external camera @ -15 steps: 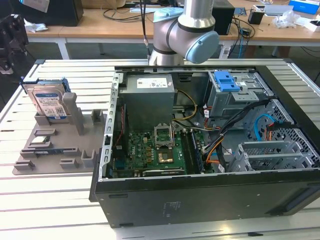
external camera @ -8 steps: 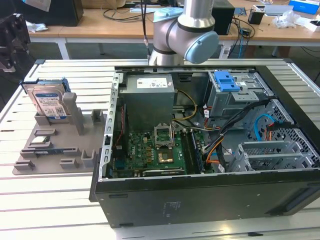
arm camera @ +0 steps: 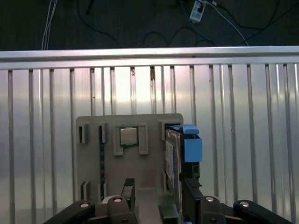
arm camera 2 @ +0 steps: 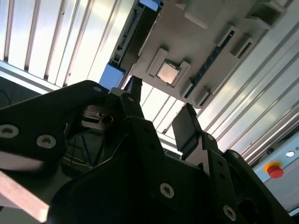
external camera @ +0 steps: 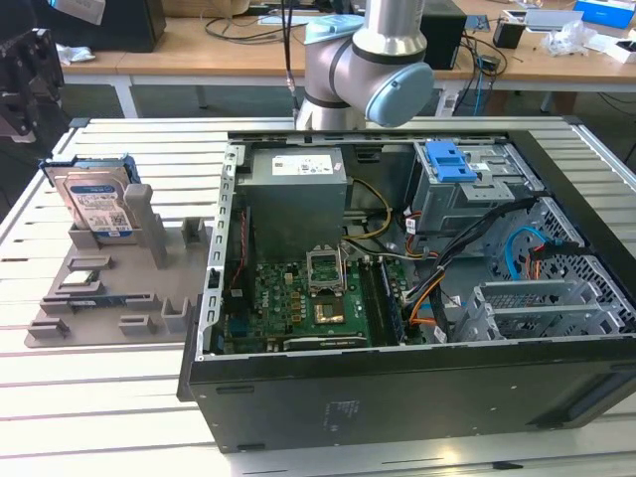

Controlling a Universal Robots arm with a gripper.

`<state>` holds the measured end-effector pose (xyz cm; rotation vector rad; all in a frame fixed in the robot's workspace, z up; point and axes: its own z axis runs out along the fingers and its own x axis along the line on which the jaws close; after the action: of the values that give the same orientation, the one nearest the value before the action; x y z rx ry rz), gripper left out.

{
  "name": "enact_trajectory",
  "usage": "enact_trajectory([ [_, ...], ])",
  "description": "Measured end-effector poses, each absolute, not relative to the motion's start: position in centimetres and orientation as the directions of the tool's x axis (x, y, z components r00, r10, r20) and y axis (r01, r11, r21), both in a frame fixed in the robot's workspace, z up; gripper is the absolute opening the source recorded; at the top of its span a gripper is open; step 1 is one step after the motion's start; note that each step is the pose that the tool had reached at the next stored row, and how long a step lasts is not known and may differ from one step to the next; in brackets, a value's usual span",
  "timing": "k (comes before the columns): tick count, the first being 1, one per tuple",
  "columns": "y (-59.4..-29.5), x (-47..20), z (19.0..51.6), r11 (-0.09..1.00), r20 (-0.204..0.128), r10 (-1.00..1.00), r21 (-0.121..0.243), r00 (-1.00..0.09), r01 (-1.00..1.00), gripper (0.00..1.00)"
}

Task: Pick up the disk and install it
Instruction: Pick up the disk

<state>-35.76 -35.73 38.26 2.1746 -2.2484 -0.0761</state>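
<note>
Slatted aluminium tabletop (arm camera: 243, 130) runs under everything, with a dark floor and loose cables beyond its far rail.

The gripper (arm camera: 159, 191) hangs above that surface with its black fingers (arm camera: 189, 189) spread apart and nothing between the pads. In both wrist views the gap is plainly empty.

Below it in the first wrist view, the disk (arm camera: 172, 158) stands on edge in a grey holder plate (arm camera: 93, 158). Its blue bracket tab (arm camera: 191, 147) faces up. Seen from there, the disk falls inside the finger gap but sits close to one finger, not centred. Just beside it on the same plate a small square chip (arm camera: 128, 136) rests in its own recess.

In the exterior view the disk (external camera: 94, 199) leans in the holder at the exterior view's left. It is well apart from the open computer case (external camera: 397, 397), whose drive cage (external camera: 477, 184) carries a blue latch (external camera: 447, 159).

The pick is not yet made. The main risk, as I judge it, is the off-centre line-up. A descent on this line could land the nearer finger on the bracket or the disk's top edge instead of beside it. That could tip the disk in its slot or jam it. A grip on the plastic tab alone would likely flex and slip. The raised posts of the holder also stand near the fingers' path.
</note>
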Motion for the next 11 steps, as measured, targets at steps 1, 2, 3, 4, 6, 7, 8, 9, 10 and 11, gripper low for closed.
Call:
enact_trajectory([
  [1, -35.72, -35.76, 38.21, 0.033, -0.025, -0.999, 0.044, -0.034, -0.998, 0.54],
  [2, -35.71, -35.76, 38.11, 0.033, -0.025, -0.999, 0.044, -0.034, -0.998, 0.54],
  [3, -35.70, -35.76, 38.05, 0.033, -0.025, -0.999, 0.044, -0.034, -0.999, 0.54],
  [4, -35.69, -35.76, 37.99, 0.033, -0.025, -0.999, 0.044, -0.034, -0.999, 0.54],
  [6, -35.66, -35.76, 37.75, 0.033, -0.025, -0.999, 0.044, -0.034, -0.999, 0.54],
  [7, -35.65, -35.76, 37.64, 0.033, -0.025, -0.999, 0.044, -0.034, -0.999, 0.54],
  [8, -35.65, -35.76, 37.56, 0.033, -0.025, -0.999, 0.044, -0.034, -0.999, 0.54],
  [9, -35.64, -35.76, 37.51, 0.033, -0.025, -0.999, 0.044, -0.034, -0.999, 0.54],
  [10, -35.63, -35.76, 37.40, 0.033, -0.025, -0.999, 0.044, -0.034, -0.999, 0.54],
  [11, -35.62, -35.76, 37.32, 0.033, -0.025, -0.999, 0.044, -0.034, -0.999, 0.54],
])
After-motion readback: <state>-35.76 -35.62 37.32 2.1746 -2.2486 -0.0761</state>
